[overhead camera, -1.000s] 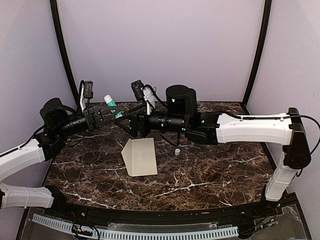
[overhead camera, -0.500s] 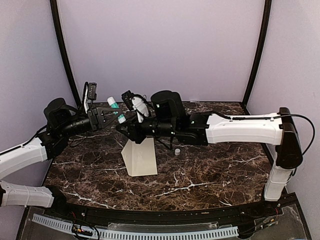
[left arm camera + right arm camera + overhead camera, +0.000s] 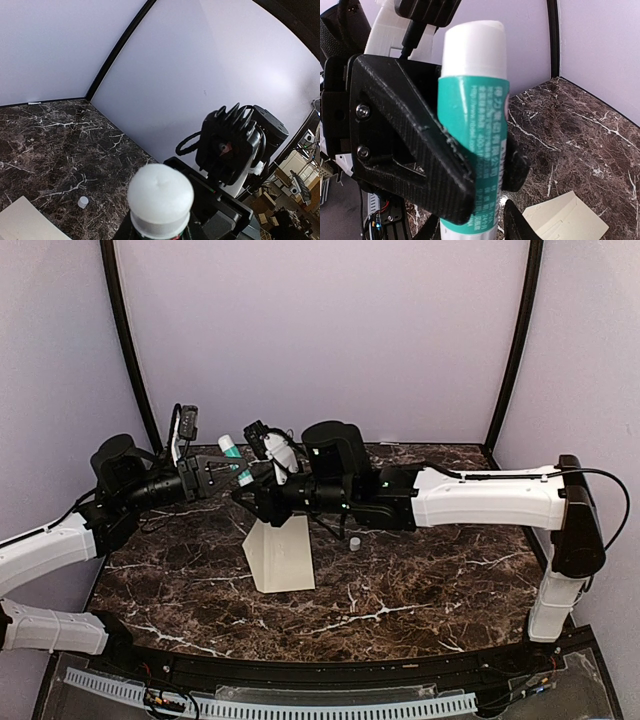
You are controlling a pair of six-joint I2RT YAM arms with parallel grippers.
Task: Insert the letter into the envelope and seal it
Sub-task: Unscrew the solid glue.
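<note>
the table [image 3: 430,590] is dark brown marble with white veins. lilac walls [image 3: 320,330] close it in at the back and sides, with a black curved post [image 3: 122,330] at each back corner.

from above, the envelope [image 3: 282,558] lies flat on the marble near the middle, right under where my two hands meet. i cannot make out the letter as a separate sheet in any view. a small white cap [image 3: 354,543] stands on the table just right of the envelope, apart from it.

my left gripper [image 3: 232,468] is up off the table, clamped on a teal glue stick [image 3: 234,458] with its white end tilted up and back. my right gripper [image 3: 245,492] reaches in from the right, just below that stick.

the right wrist view shows the grip up close: black left fingers [image 3: 420,150] pressed against both sides of the stick's printed teal body. my right jaws are partly open.

the left wrist view looks along the stick's white end to the right arm's camera, and also shows the cap and a corner of the envelope.
</note>
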